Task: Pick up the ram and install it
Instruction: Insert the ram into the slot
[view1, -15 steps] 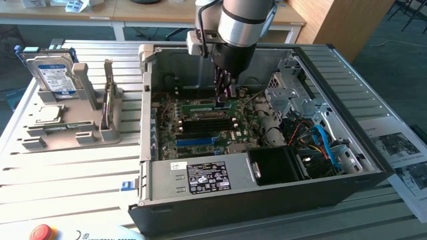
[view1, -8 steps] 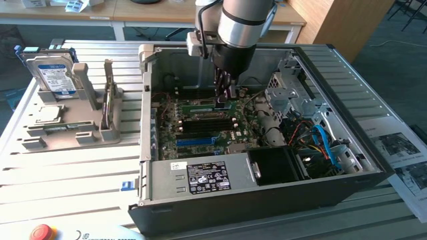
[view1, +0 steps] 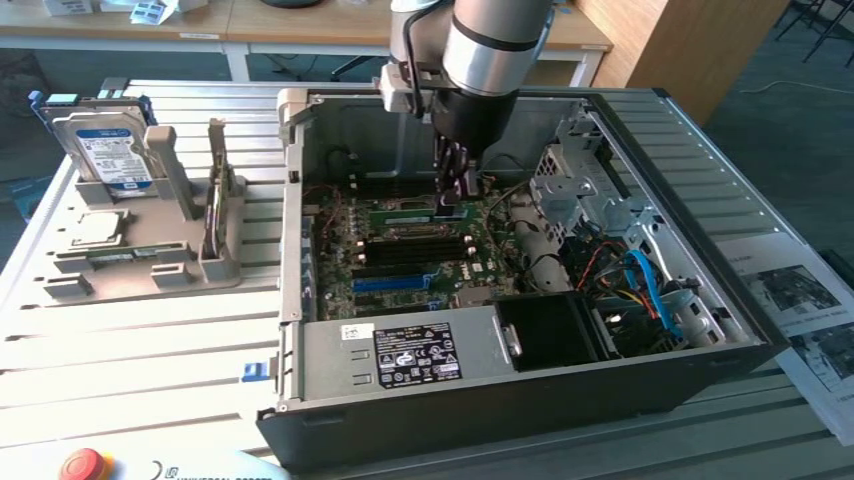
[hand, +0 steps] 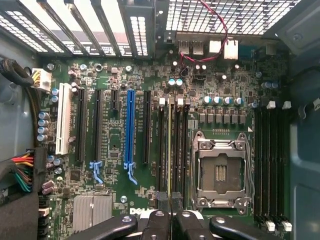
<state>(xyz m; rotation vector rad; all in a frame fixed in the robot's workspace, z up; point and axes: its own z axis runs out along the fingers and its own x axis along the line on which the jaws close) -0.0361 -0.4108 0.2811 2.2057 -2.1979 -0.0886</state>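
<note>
The gripper (hand: 172, 220) is closed on the ram (hand: 170, 150), with one finger on each flat face. The stick is held on edge, its lower edge facing down toward the motherboard (hand: 115, 150).

Directly beneath the gripper lies a bank of black memory slots (hand: 161, 145). The ram runs parallel to them and sits over one of them. I cannot tell whether its lower edge is touching the slot.

Hazards, nearest first:

1. Misalignment. If the stick sits slightly to one side or is tilted, downward pressure lands on the slot wall. The ram may then twist in the grip or flex the board.
2. Latches. The white clips (hand: 161, 101) at the slot ends must be open, and their position cannot be judged from here. A shut clip would block seating.
3. Notch orientation. This is not visible. A reversed stick will not seat and could crack.
4. Empty processor socket (hand: 220, 170), just beside the gripper. A sideways slip could strike it.
5. Red-and-black wire (hand: 220, 30), beyond the gripper near the case wall (view1: 300, 130). It could snag the arm.
</note>
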